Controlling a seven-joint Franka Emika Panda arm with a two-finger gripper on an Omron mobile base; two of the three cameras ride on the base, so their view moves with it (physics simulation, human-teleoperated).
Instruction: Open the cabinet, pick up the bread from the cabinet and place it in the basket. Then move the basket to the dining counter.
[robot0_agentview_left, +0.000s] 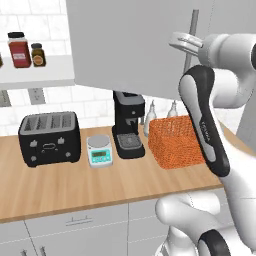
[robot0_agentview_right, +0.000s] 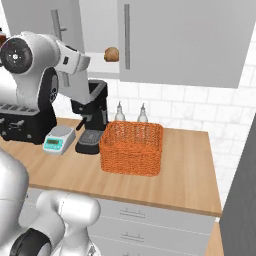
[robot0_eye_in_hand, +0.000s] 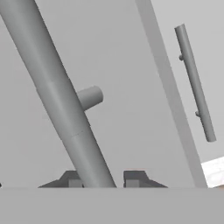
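Wooden counter (robot0_agentview_right: 190, 165) holding basket (robot0_agentview_right: 131, 148) beside coffee machine (robot0_agentview_right: 92, 122). We are putting our gripper (robot0_eye_in_hand: 103, 179) around cabinet (robot0_agentview_right: 185, 40) handle (robot0_eye_in_hand: 65, 109), fingers apart. Bread (robot0_agentview_right: 111, 54) sitting on shelf inside.

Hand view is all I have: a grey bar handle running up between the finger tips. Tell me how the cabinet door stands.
Observer: In the right base view the cabinet's left door is swung partly out, leaving a gap beside the shut right door.
Operator: Report what is in that gap.
Observer: The bread sits on the white inner shelf, close to the right door's edge.
Operator: Give me the basket's place.
Observer: The basket stands on the wooden counter below the cabinet, just right of the coffee machine.
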